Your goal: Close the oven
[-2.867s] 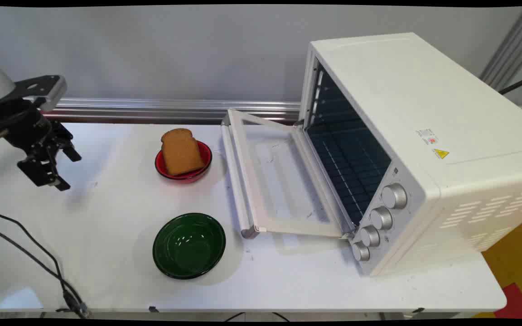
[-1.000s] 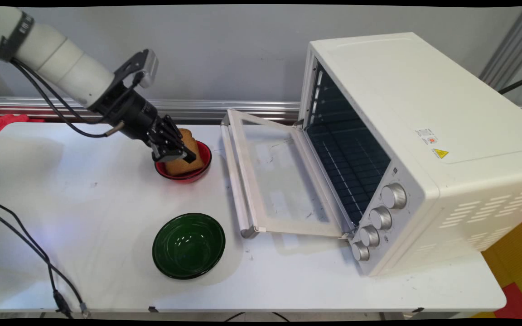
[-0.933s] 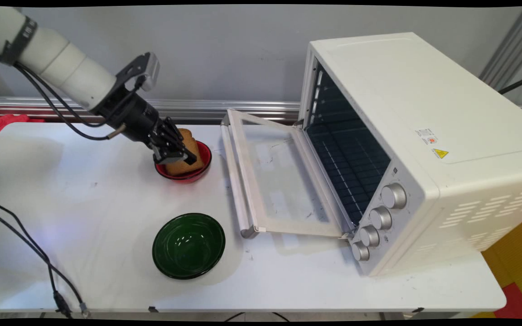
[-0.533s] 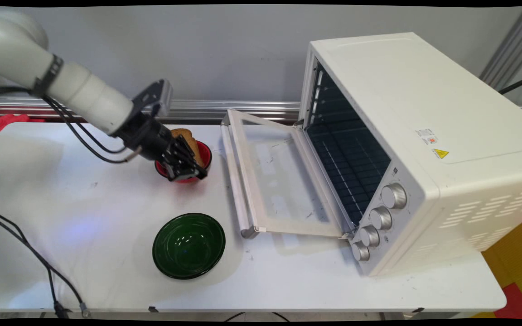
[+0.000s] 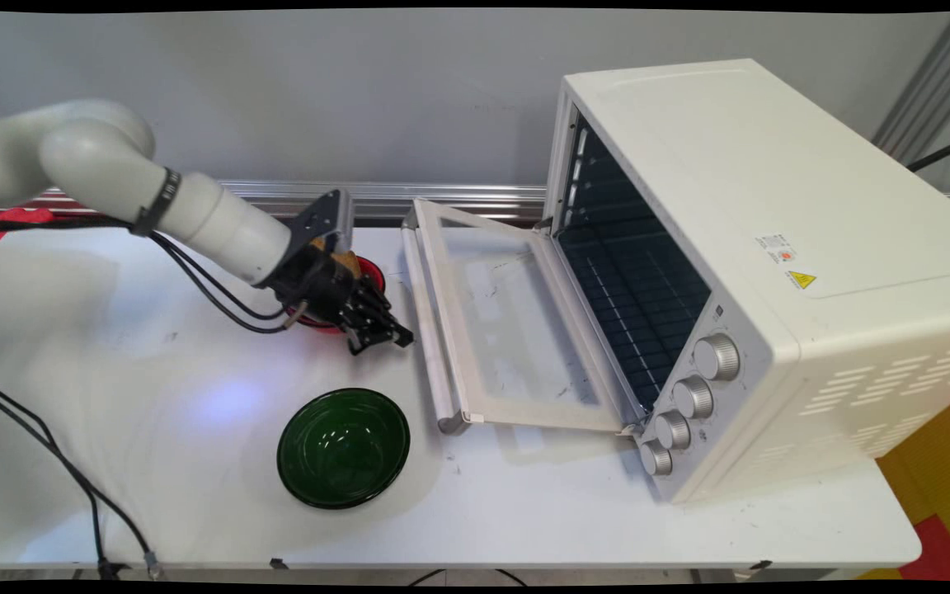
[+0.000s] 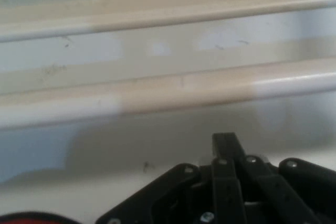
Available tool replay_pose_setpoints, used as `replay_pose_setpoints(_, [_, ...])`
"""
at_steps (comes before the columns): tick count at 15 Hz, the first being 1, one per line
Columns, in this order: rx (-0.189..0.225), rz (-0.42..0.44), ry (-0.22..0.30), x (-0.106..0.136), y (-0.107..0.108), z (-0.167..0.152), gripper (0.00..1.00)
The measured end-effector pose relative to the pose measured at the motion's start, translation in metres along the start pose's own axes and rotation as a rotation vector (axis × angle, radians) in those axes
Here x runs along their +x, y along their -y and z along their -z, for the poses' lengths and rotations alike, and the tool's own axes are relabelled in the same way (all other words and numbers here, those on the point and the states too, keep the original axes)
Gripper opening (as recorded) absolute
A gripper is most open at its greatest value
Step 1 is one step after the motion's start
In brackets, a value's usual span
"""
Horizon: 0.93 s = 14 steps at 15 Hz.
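My gripper [image 5: 382, 337] hangs low over the table, shut with nothing in it, just left of the open oven door's handle bar [image 5: 430, 330]. In the hand view the fingers [image 6: 224, 145] stand pressed together and point at that cream handle bar [image 6: 168, 90], which runs across the picture. Right behind the hand sits a red bowl [image 5: 373, 272] holding a slice of brown bread [image 5: 348, 261]; the wrist hides most of both. A sliver of the red bowl [image 6: 29, 217] shows at the hand view's bottom left.
The white toaster oven [image 5: 772, 272] fills the table's right side, its glass door [image 5: 508, 322] folded down flat toward the left. A green bowl [image 5: 343, 447] stands near the front, below the gripper. Black cables [image 5: 71, 470] trail over the table's left front.
The arm swung in from the far left, passed over the bread in the red bowl, and has now dropped lower and moved right, close to the door handle. Bread and bowls stayed put.
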Motion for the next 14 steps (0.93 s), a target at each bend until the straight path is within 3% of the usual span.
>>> replay_pose_setpoints(7, [0.005, 0.021, -0.058, 0.001, 0.005, -0.028, 0.00])
replay_pose_setpoints(14, [-0.001, 0.029, -0.139, 0.025, 0.011, -0.023, 0.00])
